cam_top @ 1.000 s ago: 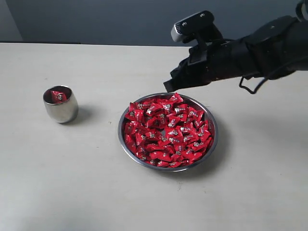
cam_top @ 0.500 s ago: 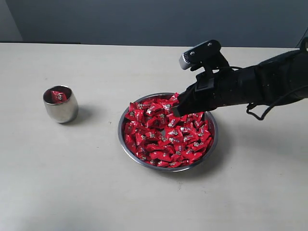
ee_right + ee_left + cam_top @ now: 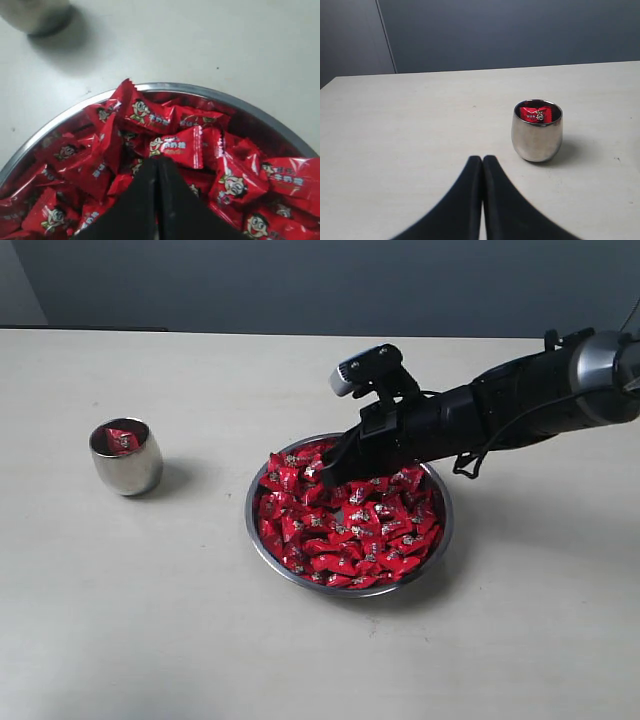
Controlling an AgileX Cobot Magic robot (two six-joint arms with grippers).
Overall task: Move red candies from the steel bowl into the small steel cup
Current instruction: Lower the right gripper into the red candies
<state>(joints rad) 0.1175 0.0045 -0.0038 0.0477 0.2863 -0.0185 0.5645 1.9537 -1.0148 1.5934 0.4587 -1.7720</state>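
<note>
The steel bowl (image 3: 440,540) sits mid-table, heaped with red candies (image 3: 350,530). My right gripper (image 3: 328,476) reaches in from the right, low over the pile's far left part. In the right wrist view its fingers are pressed together, shut, tips (image 3: 159,161) at a candy (image 3: 176,146) with nothing clamped between them; the bowl rim (image 3: 65,117) curves around. The small steel cup (image 3: 126,456) stands at the left with a red candy (image 3: 121,440) inside. The left wrist view shows that cup (image 3: 537,131) a little beyond my shut, empty left gripper (image 3: 482,160).
Pale tabletop (image 3: 150,620) spreads on all sides of the bowl and the cup. A dark wall (image 3: 250,280) runs behind the table's far edge. The right arm (image 3: 520,405) stretches over the bowl's right side.
The right gripper has come down from above the bowl's far rim and shifted left, and is now low over the candies. Cup and bowl stay put.
</note>
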